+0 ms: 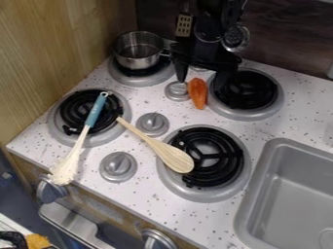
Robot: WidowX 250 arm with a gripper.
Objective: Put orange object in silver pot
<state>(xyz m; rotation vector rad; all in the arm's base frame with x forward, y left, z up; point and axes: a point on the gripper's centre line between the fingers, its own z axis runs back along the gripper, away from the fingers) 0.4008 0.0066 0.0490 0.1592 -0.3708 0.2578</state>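
Camera view: gripper hangs over the far part of the table, jaws released and spread, one on each side of the orange object's far end; can't tell if either touches it. Orange object lies on the white surface, long way roughly far-to-near, in the narrow strip between the small far knob and the far-right burner. Tight sideways: knob just beside it on the left, burner rim just beside it on the right. More white surface on its near side. Silver pot upright on the far-left burner, near the far-left corner and wood wall, mouth up, handle toward the gripper. Wooden spoon runs diagonally from the near-left burner's rim onto the near-right burner. Blue-handled utensil crosses the near-left burner, pale head at the front edge. Sink cut into the right side, white strip between its rim and the right burners.
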